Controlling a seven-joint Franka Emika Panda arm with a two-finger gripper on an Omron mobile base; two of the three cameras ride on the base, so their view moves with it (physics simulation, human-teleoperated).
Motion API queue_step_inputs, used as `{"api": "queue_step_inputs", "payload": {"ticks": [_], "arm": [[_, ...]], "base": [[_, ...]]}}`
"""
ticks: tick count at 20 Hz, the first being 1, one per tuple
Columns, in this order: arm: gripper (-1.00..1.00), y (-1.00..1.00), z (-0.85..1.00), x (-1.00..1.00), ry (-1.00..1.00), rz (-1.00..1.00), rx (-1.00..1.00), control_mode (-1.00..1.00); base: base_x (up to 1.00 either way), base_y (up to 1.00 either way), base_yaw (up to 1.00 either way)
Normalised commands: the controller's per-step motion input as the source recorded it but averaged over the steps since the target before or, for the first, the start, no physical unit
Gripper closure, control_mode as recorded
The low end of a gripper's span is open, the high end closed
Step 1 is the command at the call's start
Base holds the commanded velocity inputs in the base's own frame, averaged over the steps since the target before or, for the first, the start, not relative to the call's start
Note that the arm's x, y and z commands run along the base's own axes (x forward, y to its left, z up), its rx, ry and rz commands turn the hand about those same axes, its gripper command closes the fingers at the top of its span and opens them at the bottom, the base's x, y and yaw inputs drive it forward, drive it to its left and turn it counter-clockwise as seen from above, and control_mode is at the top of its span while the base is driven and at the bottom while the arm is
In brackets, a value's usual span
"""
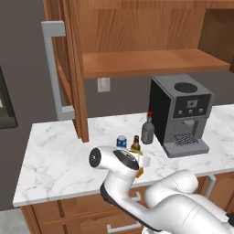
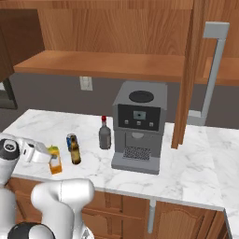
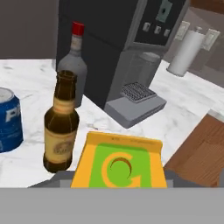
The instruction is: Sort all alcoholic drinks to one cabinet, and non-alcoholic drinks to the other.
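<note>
We are closing our gripper (image 2: 52,160) around the juice carton (image 3: 119,161), its green top sitting right between our fingers, and the jaws look snug on its sides; the beer bottle (image 3: 61,127) is standing just beside the carton, so a swing while lifting is likely to tip it; the blue can (image 3: 8,119) is sitting a little beyond the bottle; farther ahead the grey bottle (image 3: 74,64) is standing against the coffee machine (image 3: 118,48), and a wide arc risks clipping both.
</note>
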Motion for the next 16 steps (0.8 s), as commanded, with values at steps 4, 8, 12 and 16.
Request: {"api": "queue_step_inputs", "payload": {"ticks": [4, 8, 12, 16], "arm": [[1.0, -0.05, 1.0, -0.48, -0.07, 0.12, 0.01, -1.0], [1.0, -0.16, 0.99, -0.26, -0.08, 0.16, 0.0, -1.0], [1.0, -0.19, 0.8, -0.2, -0.01, 0.16, 0.0, -1.0], [1.0, -0.13, 0.78, -0.15, 0.0, 0.17, 0.01, -1.0]], "base": [[0.0, 0.0, 0.0], [0.0, 0.0, 0.0], [0.0, 0.0, 0.0], [0.0, 0.0, 0.0]]}}
